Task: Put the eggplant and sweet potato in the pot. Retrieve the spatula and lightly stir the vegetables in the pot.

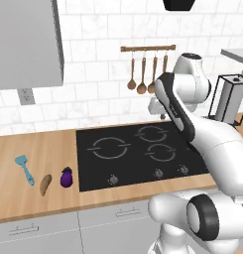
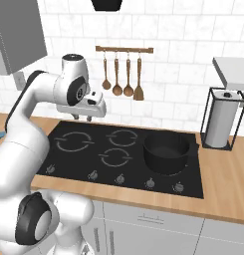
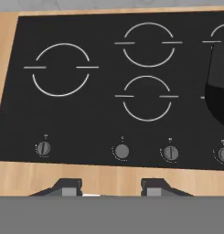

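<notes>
The light-blue spatula (image 1: 24, 168), the orange-brown sweet potato (image 1: 45, 184) and the dark-purple eggplant (image 1: 66, 177) lie in a row on the wooden counter, left of the cooktop. The black pot (image 2: 166, 158) stands on the cooktop's right burner, and its edge shows at the right of the hand view (image 3: 219, 91). My gripper (image 2: 81, 117) hangs above the front left part of the cooktop, far from the vegetables and looking down at the burners. Its fingertips (image 3: 70, 187) stand apart with nothing between them, so the gripper (image 3: 112, 188) is open.
The black cooktop (image 1: 118, 163) has a row of knobs (image 3: 121, 151) along its front. Brown wooden spoons (image 2: 122, 74) hang from a rail on the tiled wall. A paper towel holder (image 2: 222, 119) stands at the right. A grey cabinet (image 1: 26, 39) hangs at upper left.
</notes>
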